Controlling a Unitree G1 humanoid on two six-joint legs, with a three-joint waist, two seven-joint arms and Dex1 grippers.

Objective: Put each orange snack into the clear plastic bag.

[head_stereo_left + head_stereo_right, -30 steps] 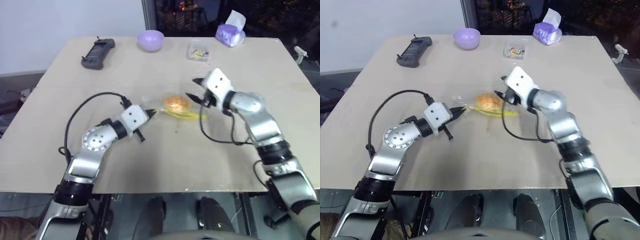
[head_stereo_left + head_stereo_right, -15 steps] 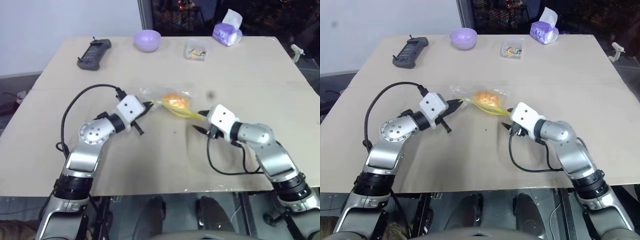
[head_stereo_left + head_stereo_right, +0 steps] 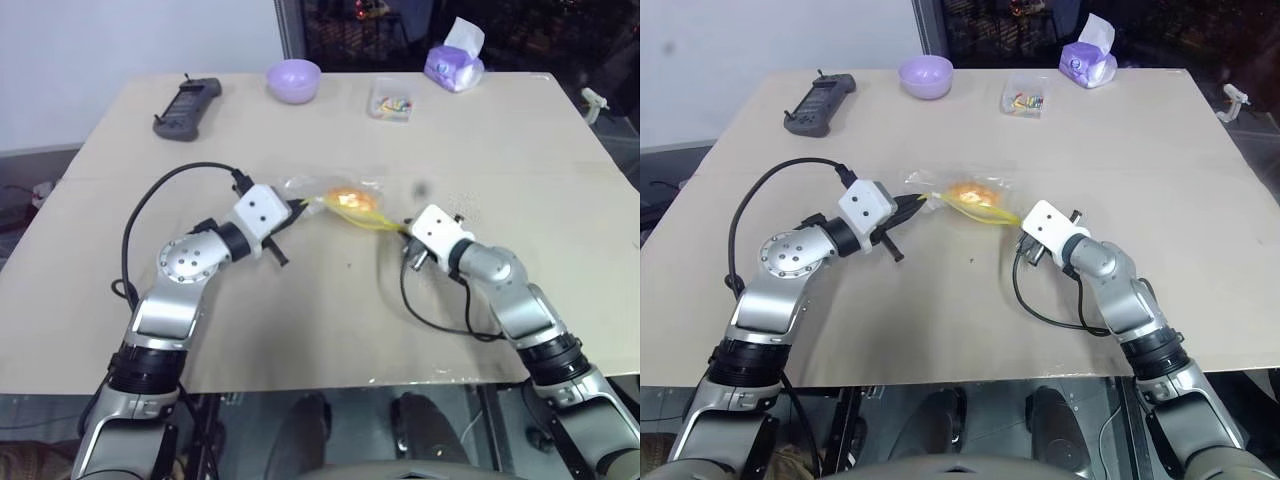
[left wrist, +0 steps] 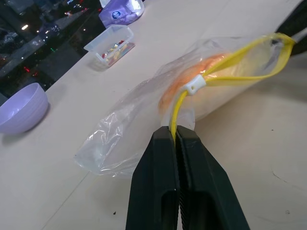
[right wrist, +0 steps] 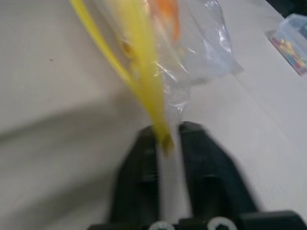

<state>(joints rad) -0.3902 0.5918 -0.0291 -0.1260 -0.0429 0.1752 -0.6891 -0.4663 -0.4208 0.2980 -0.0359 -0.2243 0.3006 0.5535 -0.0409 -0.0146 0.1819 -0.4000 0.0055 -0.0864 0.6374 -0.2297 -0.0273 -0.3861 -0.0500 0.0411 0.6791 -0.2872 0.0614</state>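
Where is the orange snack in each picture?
Left eye view: orange snack in the middle of the table, inside the clear plastic bag.
Right eye view: mid-table, inside the bag.
Left wrist view: beyond the left claw, behind the plastic.
Right wrist view: an orange blur near the top edge.
Shared landmark: the bag's yellow seal strip.

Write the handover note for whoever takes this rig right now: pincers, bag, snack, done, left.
Left pincer: shut on the yellow seal strip at one end of the clear plastic bag.
Right pincer: closing on the strip's other end, with the bag between both arms over the table.
Orange snack: already inside the bag.
Done: the one snack in view is bagged.
Left: the seal's slider sits partway along and the mouth looks open; probably close it, then set the bag down.
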